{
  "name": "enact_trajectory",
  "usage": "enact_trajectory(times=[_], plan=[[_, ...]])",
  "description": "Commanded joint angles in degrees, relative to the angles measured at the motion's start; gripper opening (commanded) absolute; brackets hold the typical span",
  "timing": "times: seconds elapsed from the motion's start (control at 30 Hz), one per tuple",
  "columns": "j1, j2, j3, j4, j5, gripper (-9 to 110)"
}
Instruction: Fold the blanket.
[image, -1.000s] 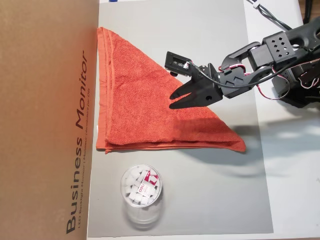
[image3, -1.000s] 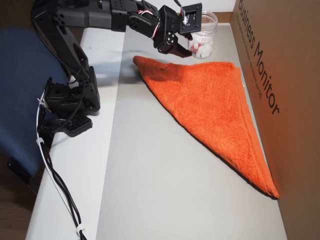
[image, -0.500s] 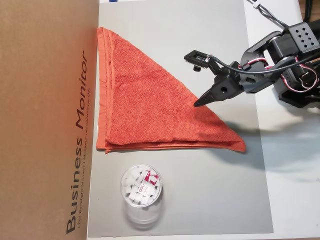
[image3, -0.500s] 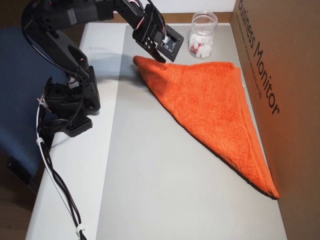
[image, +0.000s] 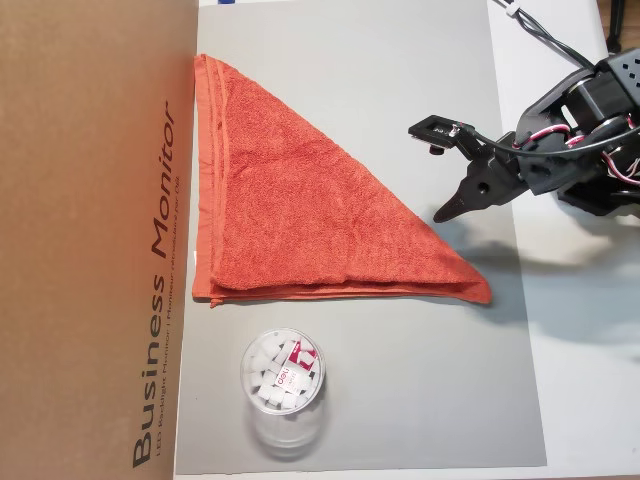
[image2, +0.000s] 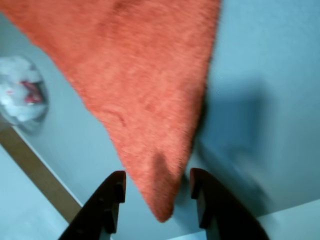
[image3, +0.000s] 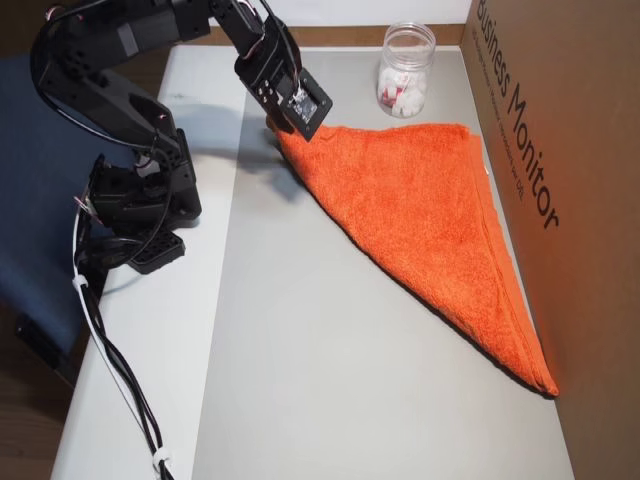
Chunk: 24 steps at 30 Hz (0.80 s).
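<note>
Grey worktop (image: 400, 400) carries the blanket (image: 290, 220) folded into a triangle against the box (image: 90, 240) at 9 o'clock, and my claw (image2: 156, 192), fingers apart and empty, straddles its near corner, so next I'd lower and pinch that tip.

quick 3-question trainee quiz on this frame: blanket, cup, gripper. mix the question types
1. True or false: the blanket lies folded into a triangle.
2. In the wrist view, the gripper is: A) clamped on the blanket, B) open with a blanket corner showing between its fingers, C) holding the cup.
3. Fill in: one blanket edge runs along the cardboard ____.

Key: 1 true; 2 B; 3 box.
</note>
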Motion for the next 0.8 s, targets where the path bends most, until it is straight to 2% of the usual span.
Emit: enact_trajectory(times=[0.0,0.43,0.77], plan=[[-0.5,3.3,2.5,0.3,0.7,13],[-2.7,0.7,7.6,0.6,-2.1,13],[1.8,1.0,1.9,6.9,-34.4,12]])
